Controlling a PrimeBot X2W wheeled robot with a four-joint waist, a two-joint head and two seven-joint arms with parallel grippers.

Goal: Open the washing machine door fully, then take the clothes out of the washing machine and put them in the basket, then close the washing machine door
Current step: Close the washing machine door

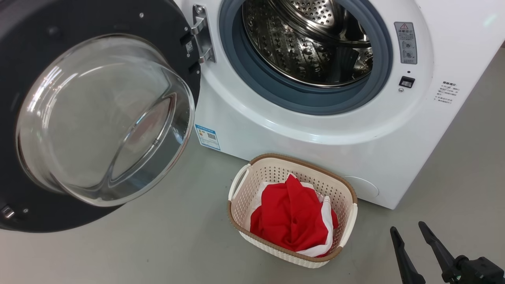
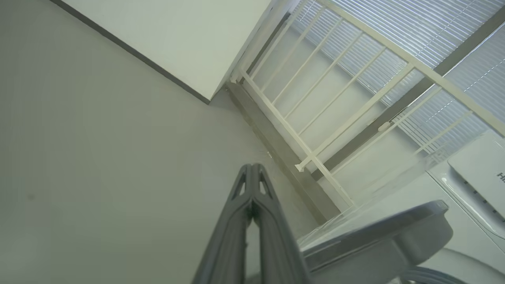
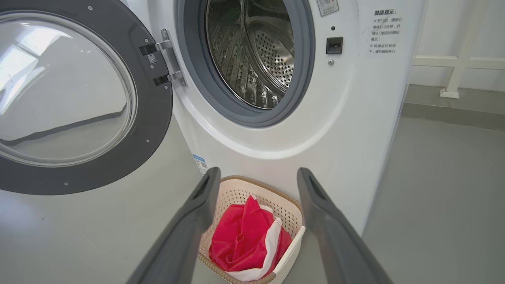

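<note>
1. The right gripper (image 1: 407,227) hangs over the floor (image 1: 158,244), jaws apart.
2. The left gripper (image 2: 251,167) has its jaws pressed together, holding nothing.
3. The clothes (image 1: 292,221) lie in the basket (image 1: 252,185), just before the washing machine (image 1: 276,134).
4. The washing machine door (image 1: 39,221) stands wide open.

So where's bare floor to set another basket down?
Bare floor lies between the washing machine door and the basket, and right of the basket up to the right gripper. Crowded: the basket, heaped with clothes, close to the washing machine.
</note>
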